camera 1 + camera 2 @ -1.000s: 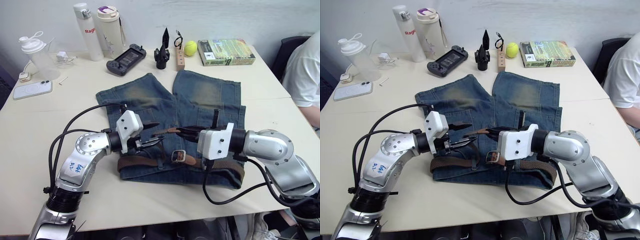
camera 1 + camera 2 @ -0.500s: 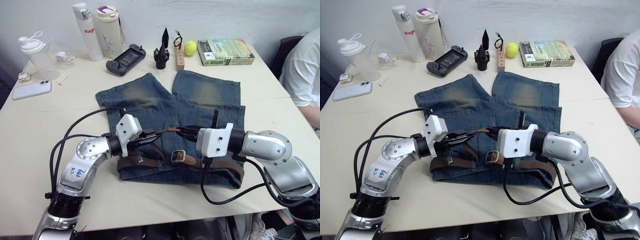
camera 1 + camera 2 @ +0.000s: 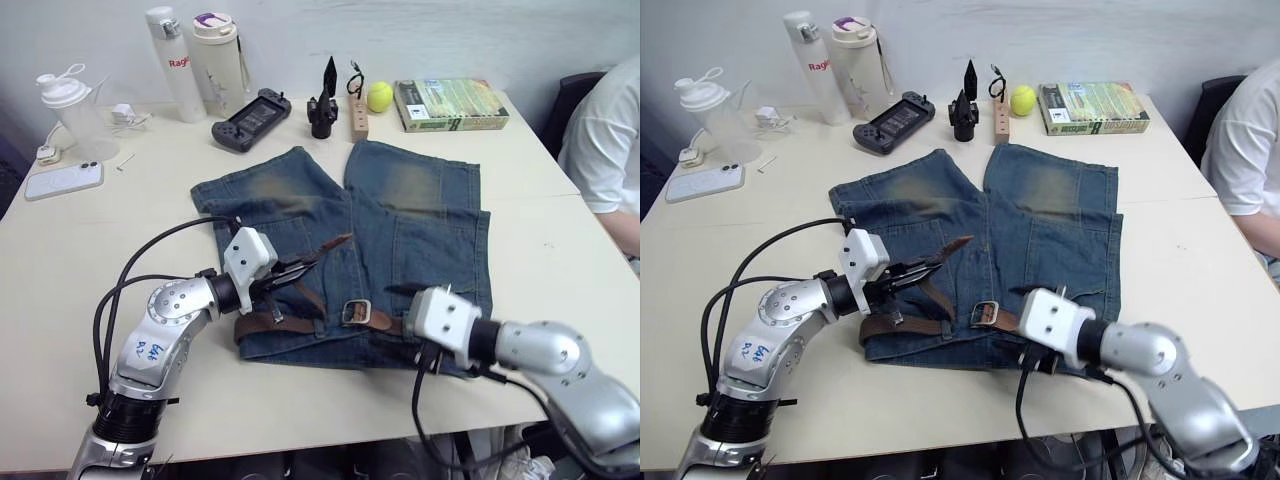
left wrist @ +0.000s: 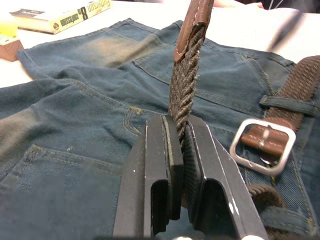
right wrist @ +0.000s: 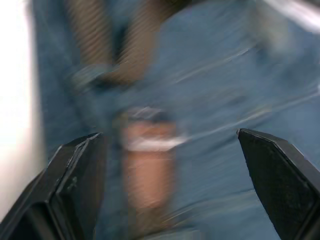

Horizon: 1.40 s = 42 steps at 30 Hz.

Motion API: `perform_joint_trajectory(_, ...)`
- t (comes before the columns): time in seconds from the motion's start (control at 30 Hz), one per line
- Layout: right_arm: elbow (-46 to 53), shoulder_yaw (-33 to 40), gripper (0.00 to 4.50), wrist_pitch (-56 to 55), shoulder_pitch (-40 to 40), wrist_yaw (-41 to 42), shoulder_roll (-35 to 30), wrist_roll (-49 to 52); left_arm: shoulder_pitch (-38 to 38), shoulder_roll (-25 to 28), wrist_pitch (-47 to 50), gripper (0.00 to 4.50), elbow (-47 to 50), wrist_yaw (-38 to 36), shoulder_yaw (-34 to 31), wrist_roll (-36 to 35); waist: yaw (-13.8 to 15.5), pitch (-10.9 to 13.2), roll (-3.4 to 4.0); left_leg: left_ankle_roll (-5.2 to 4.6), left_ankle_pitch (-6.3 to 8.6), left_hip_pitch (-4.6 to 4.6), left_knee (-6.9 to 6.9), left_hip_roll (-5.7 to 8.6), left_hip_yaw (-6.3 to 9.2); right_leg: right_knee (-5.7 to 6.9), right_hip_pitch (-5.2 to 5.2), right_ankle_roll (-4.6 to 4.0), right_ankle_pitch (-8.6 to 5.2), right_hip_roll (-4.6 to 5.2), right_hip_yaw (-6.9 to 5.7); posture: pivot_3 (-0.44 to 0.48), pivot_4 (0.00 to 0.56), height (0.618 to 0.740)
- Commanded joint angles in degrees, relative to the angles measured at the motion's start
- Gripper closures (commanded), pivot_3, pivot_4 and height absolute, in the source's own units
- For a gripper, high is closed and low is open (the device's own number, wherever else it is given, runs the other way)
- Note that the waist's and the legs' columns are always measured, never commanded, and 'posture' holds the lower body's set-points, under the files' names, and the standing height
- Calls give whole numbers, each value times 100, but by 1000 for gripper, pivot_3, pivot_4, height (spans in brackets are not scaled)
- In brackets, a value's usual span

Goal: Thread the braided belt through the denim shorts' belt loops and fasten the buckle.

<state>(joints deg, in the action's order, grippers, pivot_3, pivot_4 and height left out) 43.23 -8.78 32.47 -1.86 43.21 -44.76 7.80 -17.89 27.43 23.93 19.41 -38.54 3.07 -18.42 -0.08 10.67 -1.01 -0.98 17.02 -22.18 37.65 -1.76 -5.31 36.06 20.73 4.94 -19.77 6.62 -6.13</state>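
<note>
Now that my right gripper (image 3: 1040,352) is letting go and pulling back, fingers spread wide, my left gripper (image 3: 290,276) alone is pinching the braided belt (image 4: 185,85) near its loose end. It is lying across the denim shorts (image 3: 400,210), beside the buckle (image 3: 356,311), still waiting to be fastened.

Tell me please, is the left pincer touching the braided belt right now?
Touching. In the left wrist view, the left pincer is shut on the braided belt, whose woven strap rises from between the two fingers.
</note>
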Motion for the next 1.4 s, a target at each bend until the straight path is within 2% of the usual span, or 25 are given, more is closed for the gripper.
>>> perform_joint_trajectory(0.03,61,-347,46,-116,161,-639,277,-590,-288,-46,76,4500,-43,59,-257,-205,3,0,0,2,-1,1,0,0,1,1,1,0,0,-1,-1,0,150,740)
perform_joint_trajectory(0.23,-282,-638,46,-214,284,-1239,567,-1293,-487,-22,93,4500,-169,60,-343,-204,11,0,0,7,-3,-4,-2,2,-2,-2,6,0,0,-3,0,0,150,740)
perform_joint_trajectory(0.53,-221,-411,46,81,372,-1460,953,-1253,-370,106,128,4500,-183,-45,-330,-167,14,0,0,11,-5,-3,-2,1,0,1,7,0,0,-5,-1,0,150,740)
perform_joint_trajectory(0.57,-224,-424,532,106,358,-1458,982,-1259,-359,125,148,4500,-188,-59,-303,-159,14,0,0,11,-5,-3,-3,2,0,1,8,0,0,-5,0,0,150,740)
perform_joint_trajectory(0.6,-216,-426,738,204,344,-1431,1049,-1192,-343,136,155,4500,-178,-71,-264,-140,12,0,0,11,-5,-3,-3,1,0,1,7,0,0,-5,0,0,150,740)
perform_joint_trajectory(0.63,-206,-427,1165,306,330,-1412,1101,-1146,-332,139,168,4500,-165,-74,-238,-129,12,0,0,11,-5,-3,-2,2,-1,2,8,0,0,-5,0,0,150,740)
perform_joint_trajectory(0.83,-181,-363,4199,821,-84,-1347,1319,-933,-240,301,306,4500,-157,-187,21,63,7,0,0,11,-5,-4,-3,1,-1,3,11,0,0,-4,2,0,150,740)
perform_joint_trajectory(0.87,-153,-306,4490,965,-157,-1338,1382,-828,-229,343,357,4500,-150,-187,69,99,7,0,0,11,-5,-4,-4,2,-2,3,12,0,0,-5,3,0,150,740)
perform_joint_trajectory(1.0,-58,-41,4497,1905,-519,-1340,1613,-442,-263,656,555,4500,-30,-443,313,185,3,0,0,11,-5,-12,-6,2,-3,9,26,0,0,-5,5,0,150,740)
perform_joint_trajectory(1.13,3,218,4497,2820,-786,-1511,1970,-54,-312,1152,434,4500,88,-1175,570,135,-1,0,0,11,-5,-22,-6,2,-10,41,44,0,0,-4,12,0,150,740)
perform_joint_trajectory(1.4,76,230,4497,3285,-1067,-1749,2267,214,-406,1519,244,4500,-84,-1695,835,336,-5,0,0,11,-6,-33,-6,3,-20,43,66,-3,-2,-2,21,0,150,740)
